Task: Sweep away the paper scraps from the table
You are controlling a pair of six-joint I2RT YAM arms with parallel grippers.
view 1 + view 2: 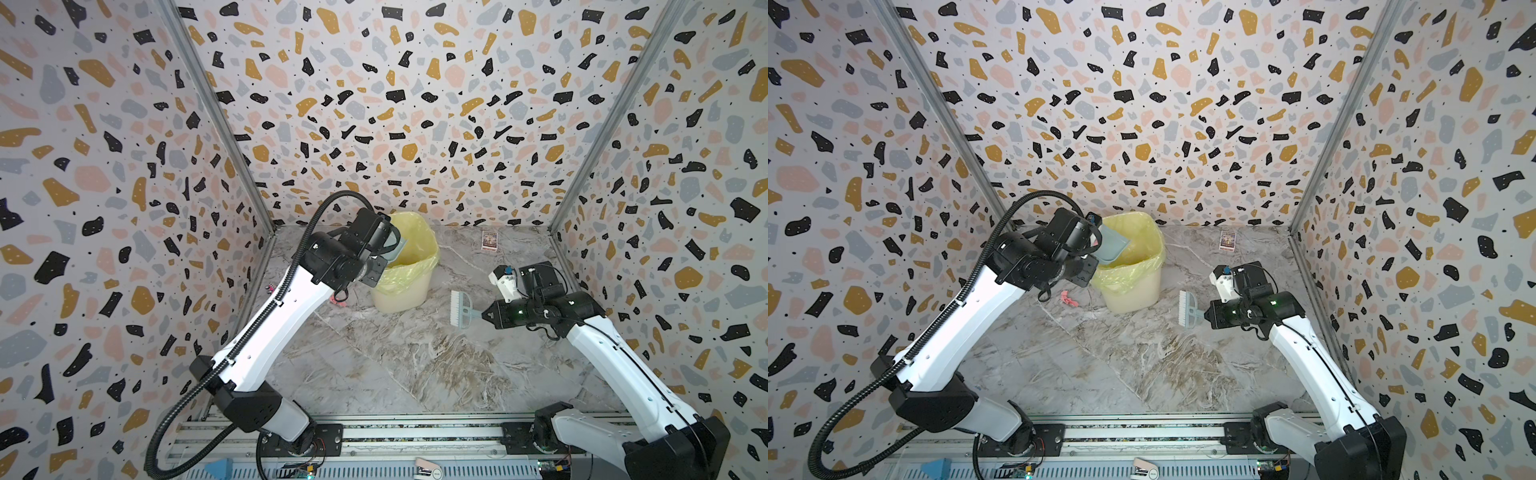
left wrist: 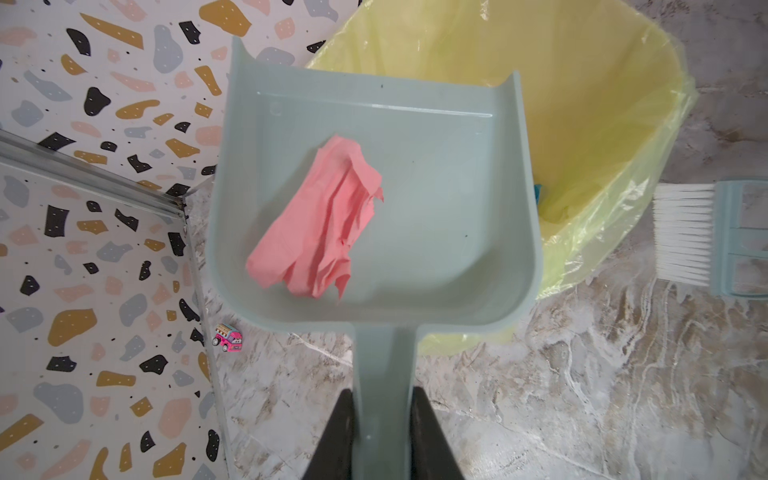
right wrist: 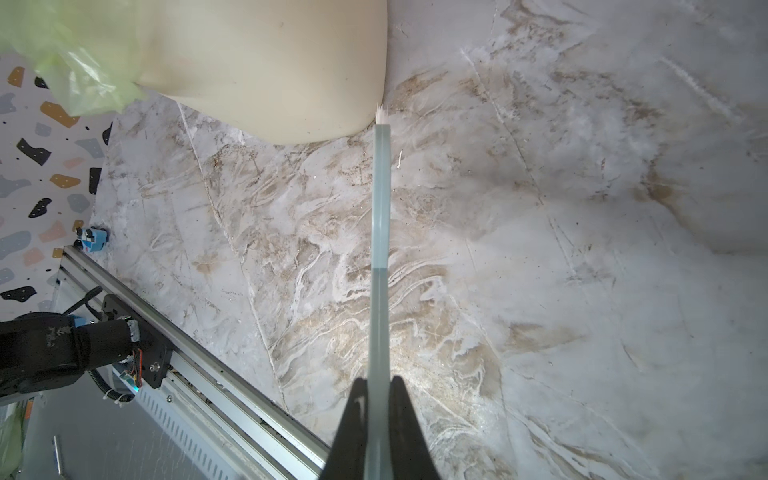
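Pinching the dustpan (image 2: 436, 199) handle in the left gripper (image 2: 381, 395), jaws narrow, with a crumpled pink paper scrap (image 2: 320, 220) lying in the pan just ahead of the fingertips (image 2: 338, 424), partly over the bin (image 2: 590, 83). Clamping the brush (image 3: 381, 199) handle tight in the right gripper (image 3: 379, 382), above the table (image 3: 582, 249).

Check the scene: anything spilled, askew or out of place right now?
One pink paper scrap lies loose on the table, left of the bin, under the left arm. Another pink scrap sits in the dustpan over the bin, not yet tipped out.
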